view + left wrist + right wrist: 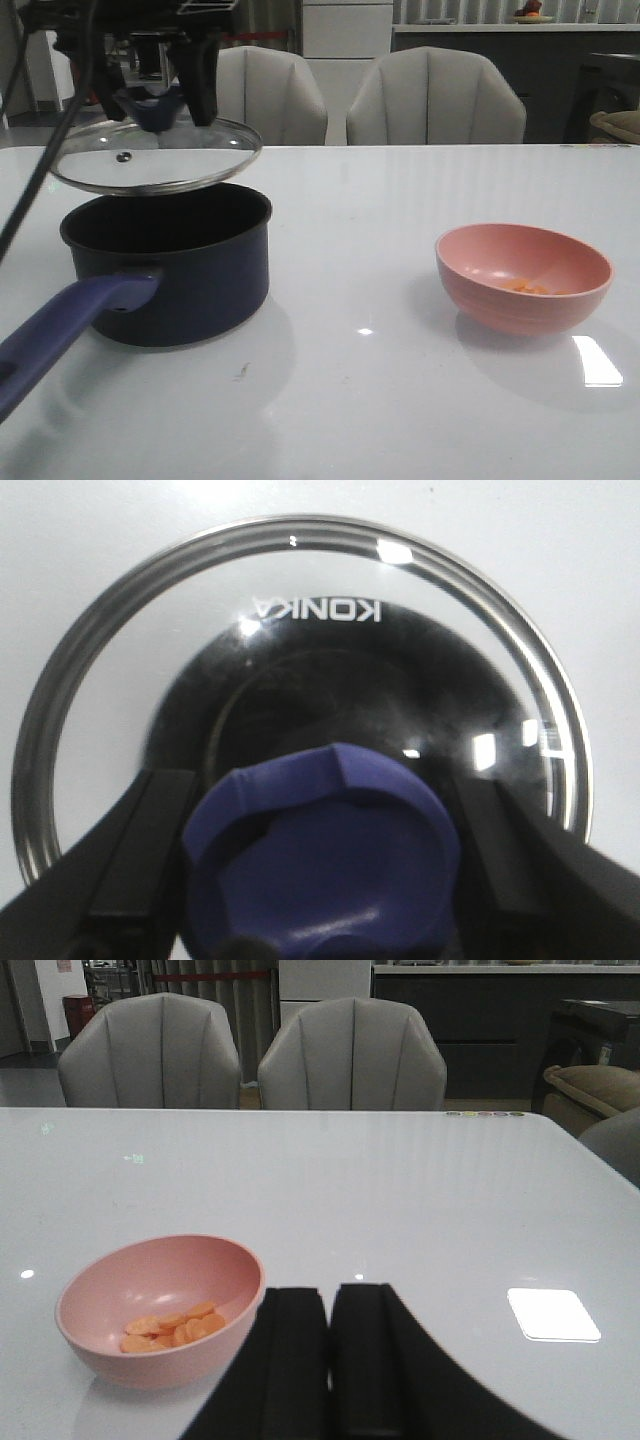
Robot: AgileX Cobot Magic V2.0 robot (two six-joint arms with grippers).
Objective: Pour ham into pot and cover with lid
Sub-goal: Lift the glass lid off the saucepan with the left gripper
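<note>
A: Where's the lid (155,153)?
B: Up over the pot (168,262); the left gripper (160,103) pinches its knob. The ham (172,1329) sits in the pink bowl (523,277).
A: The right gripper (330,1340)?
B: Closed, empty, over the shiny white table (380,390) (grey chairs (435,97) behind).

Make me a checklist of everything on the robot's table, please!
Surface: white glossy table, with glare spots.
Ham: orange bits in the pink bowl, not in the pot.
Pot: dark pot on the left side of the front view, open, handle pointing toward the camera.
Lid: glass lid held tilted over the pot, apart from its rim.
Clutter: nothing seen.
Left gripper: shut on the lid's blue knob.
Right gripper: shut, holding nothing, beside the bowl.
Cables: a dark cable hangs at the left edge.
Surroundings: two grey chairs behind the table.
</note>
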